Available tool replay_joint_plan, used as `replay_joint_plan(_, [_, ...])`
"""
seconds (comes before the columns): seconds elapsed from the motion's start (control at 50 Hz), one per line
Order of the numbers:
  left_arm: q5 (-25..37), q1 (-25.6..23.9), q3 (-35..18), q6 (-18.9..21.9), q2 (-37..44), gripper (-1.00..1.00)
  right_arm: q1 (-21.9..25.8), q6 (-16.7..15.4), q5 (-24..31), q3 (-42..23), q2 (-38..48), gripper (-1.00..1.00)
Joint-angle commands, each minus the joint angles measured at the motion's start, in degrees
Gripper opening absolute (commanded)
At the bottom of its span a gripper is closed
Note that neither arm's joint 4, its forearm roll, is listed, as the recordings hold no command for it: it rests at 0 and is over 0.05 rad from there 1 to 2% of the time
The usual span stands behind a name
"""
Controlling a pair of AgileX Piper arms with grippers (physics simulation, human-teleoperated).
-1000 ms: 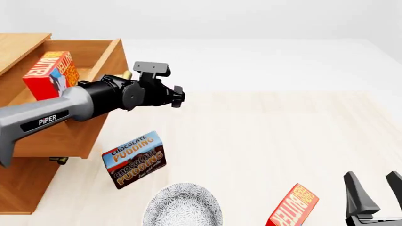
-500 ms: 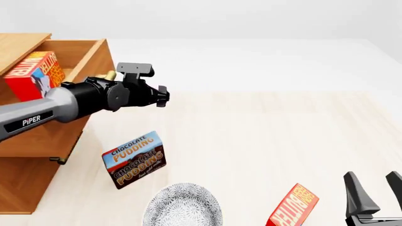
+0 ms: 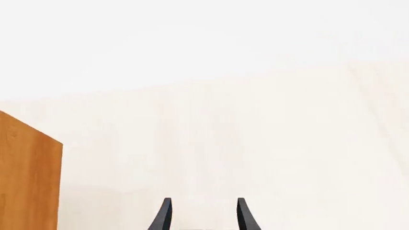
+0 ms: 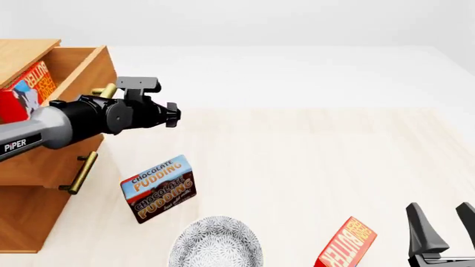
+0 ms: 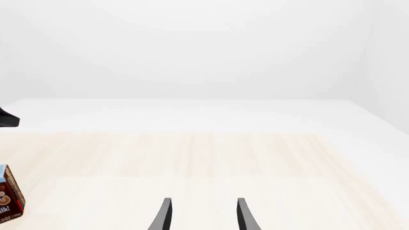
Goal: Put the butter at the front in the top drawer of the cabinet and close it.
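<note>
The honey-coloured cabinet (image 4: 22, 222) stands at the far left, and its corner shows in the left wrist view (image 3: 28, 182). Its top drawer (image 4: 85, 69) is partly out. A red butter (image 4: 26, 92) carton stands inside it, half hidden by my left arm. The arm lies across the drawer front beside the brass handle (image 4: 104, 90). My left gripper (image 4: 172, 114) points right, away from the cabinet; it is open and empty (image 3: 204, 218). My right gripper (image 4: 445, 225) is open and empty at the front right (image 5: 204, 218).
A second identical butter carton (image 4: 347, 245) lies at the table's front, left of my right gripper. A Chocolate Pudding box (image 4: 158, 189) stands near the cabinet, also seen in the right wrist view (image 5: 9, 194). A patterned plate (image 4: 215, 245) sits at the front. The lower drawer's handle (image 4: 80, 172) shows.
The top drawer has slid left into the cabinet, carrying the butter with it. My left arm moved left along with it. The lower drawer's handle has come into view.
</note>
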Motion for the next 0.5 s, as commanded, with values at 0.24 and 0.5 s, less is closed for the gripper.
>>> replay_joint_plan(0.24, [-3.2,5.3,5.0,0.8,-2.9,1.00,0.0,0.0,0.0,0.1,0.0,1.00])
replay_joint_plan(0.5, [-3.4,8.0,6.6,1.9,-5.5,1.00,0.0,0.0,0.0,0.1,0.0,1.00])
